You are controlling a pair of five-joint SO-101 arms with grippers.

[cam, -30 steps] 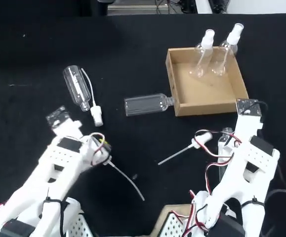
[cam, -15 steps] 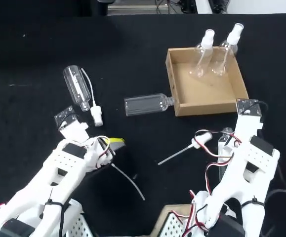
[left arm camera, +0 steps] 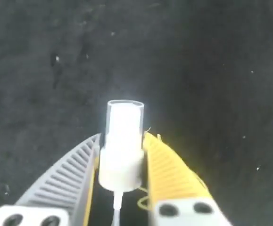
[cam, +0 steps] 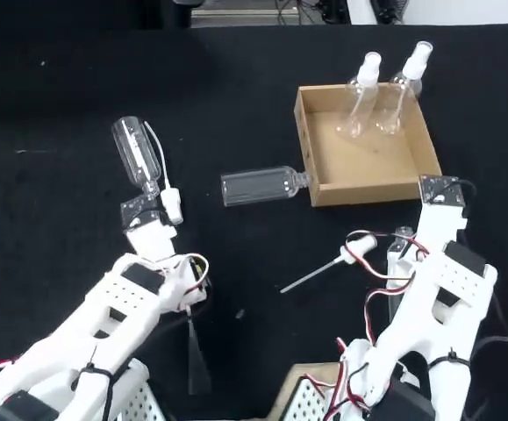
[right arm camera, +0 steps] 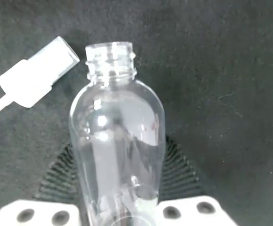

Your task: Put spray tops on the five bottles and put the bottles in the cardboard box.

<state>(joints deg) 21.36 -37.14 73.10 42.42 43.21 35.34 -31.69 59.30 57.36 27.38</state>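
Note:
My left gripper (left arm camera: 122, 147) is shut on a white spray top (left arm camera: 123, 120); in the high view that spray top's tube (cam: 192, 351) hangs below the left gripper (cam: 186, 303). My right gripper (right arm camera: 120, 146) is shut on an open clear bottle (right arm camera: 115, 127), seen as the held bottle (cam: 400, 241) in front of the cardboard box (cam: 324, 189). A loose spray top (right arm camera: 37, 70) lies beside its neck, the same loose top (cam: 359, 246) with its tube on the cloth. Two capped bottles (cam: 361, 96) lean in the box.
An uncapped bottle (cam: 135, 153) lies at the left with another spray top (cam: 172, 204) beside its mouth. A second uncapped bottle (cam: 262, 186) lies against the box's left wall. Black cloth covers the table.
My left arm has swung slightly rightward with the spray top, whose tube now points toward the near edge. The right arm has kept still.

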